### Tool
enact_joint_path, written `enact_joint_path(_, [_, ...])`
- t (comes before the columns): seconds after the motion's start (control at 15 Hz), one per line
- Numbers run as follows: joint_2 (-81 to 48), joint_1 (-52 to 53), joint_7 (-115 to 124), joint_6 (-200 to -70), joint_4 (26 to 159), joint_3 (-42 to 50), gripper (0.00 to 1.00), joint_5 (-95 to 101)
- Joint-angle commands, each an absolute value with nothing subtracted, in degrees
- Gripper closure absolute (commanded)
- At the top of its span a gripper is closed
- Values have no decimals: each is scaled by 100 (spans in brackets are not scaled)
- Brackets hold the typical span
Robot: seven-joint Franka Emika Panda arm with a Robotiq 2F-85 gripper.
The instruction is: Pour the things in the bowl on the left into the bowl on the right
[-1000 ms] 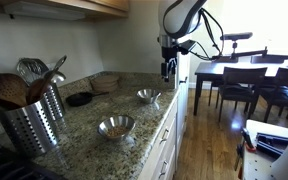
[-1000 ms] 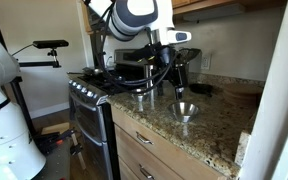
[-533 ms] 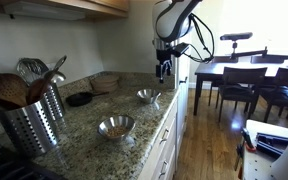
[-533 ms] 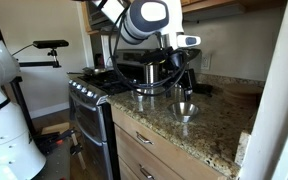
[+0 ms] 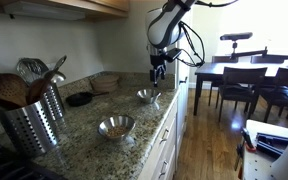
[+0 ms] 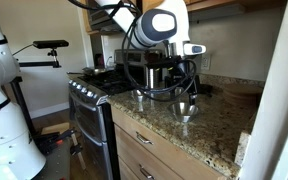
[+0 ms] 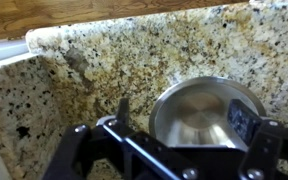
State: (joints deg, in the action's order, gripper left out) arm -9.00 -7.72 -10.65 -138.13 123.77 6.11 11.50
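Note:
Two small steel bowls stand on the granite counter [image 5: 79, 125]. One bowl [image 5: 149, 96] is near the counter's far end; it also shows in an exterior view [image 6: 185, 109]. The second bowl [image 5: 116, 126] stands nearer the utensil holder and shows behind the arm's cables [image 6: 141, 97]. My gripper [image 5: 158, 70] hangs open just above the far bowl, apart from it. In the wrist view the gripper [image 7: 181, 118] is open with its fingers on either side of that bowl [image 7: 199, 112], whose inside looks empty. I can see contents only in the second bowl.
A perforated steel utensil holder [image 5: 32, 118] with wooden spoons stands at the counter's near end. A dark flat dish [image 5: 79, 99] and a woven mat [image 5: 106, 80] lie by the wall. A stove [image 6: 89, 100] adjoins the counter. A dining table with chairs [image 5: 246, 80] stands beyond.
My gripper has moved a little sideways over the far bowl and come lower. The bowls have not moved.

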Motion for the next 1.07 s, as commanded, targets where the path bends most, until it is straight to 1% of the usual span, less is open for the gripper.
enact_joint_path(0.0, [-1010,-778,-1470,-13781,12189,521,0,843])
enact_joint_path(0.33, [-494,-722,-2145,-13547,12365,328,0,693])
enact_joint_path(0.67, [-108,-616,-2575,-12940,12436,195,0,538])
enact_joint_path(1.0, [2,-429,-2631,-12403,12437,150,0,370])
